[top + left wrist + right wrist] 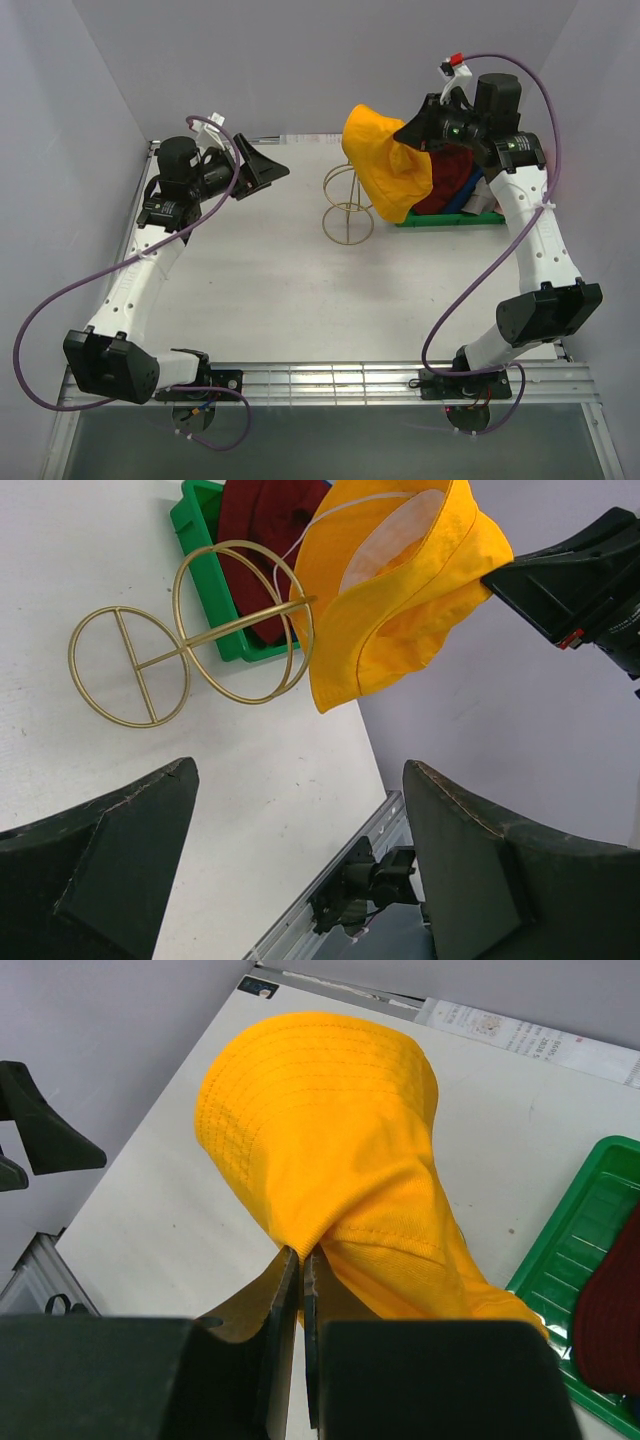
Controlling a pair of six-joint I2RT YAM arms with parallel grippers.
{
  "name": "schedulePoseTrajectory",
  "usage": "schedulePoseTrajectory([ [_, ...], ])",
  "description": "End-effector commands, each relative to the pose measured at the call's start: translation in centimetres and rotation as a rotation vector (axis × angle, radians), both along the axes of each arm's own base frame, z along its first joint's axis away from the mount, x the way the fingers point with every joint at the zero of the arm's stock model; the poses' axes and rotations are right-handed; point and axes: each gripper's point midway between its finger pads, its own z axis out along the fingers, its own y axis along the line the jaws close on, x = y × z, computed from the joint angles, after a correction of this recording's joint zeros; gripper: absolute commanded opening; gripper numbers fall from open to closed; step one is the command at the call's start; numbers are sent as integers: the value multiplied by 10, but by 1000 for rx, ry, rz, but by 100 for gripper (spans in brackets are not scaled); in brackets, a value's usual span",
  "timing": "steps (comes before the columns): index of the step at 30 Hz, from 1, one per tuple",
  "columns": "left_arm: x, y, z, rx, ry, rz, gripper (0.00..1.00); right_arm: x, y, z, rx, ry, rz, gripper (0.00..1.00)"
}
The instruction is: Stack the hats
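Top view: right gripper [418, 135] holds yellow hat [385, 170] up off worktop [280, 290], betw. gold stand [347, 208] & green bin [455, 221]; dark red hat [452, 172] in bin. Left wrist: left gripper [300, 870] spread wide, nothing in it. Right wrist: jaws pinched narrow on yellow fabric.

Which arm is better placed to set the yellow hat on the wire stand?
The right arm, most likely: its jaws are shut on the yellow hat, which hangs close by the wire stand. The left arm has open, empty jaws and sits farther off.
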Motion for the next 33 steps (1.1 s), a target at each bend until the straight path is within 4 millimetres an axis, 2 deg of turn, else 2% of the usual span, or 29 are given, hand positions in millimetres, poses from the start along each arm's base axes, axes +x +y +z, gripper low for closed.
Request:
schedulePoseTrajectory([
  [1,-3,-4,4,-7,-26,-18,93,-8,10,19,52,-56,55,8],
  [8,-1,-6,2,-10,-21,-21,93,-8,28,8,63,-21,105,8],
  [12,0,-7,-1,-8,-12,-25,93,-6,34,9,69,-20,119,8],
  [20,1,-8,-4,-7,-4,-27,93,-12,39,32,104,-64,157,8],
  [25,0,-8,-8,-5,3,-27,93,-14,39,32,106,-67,156,8],
  [33,-2,-8,-11,-3,11,-25,93,-18,43,46,140,-89,186,8],
])
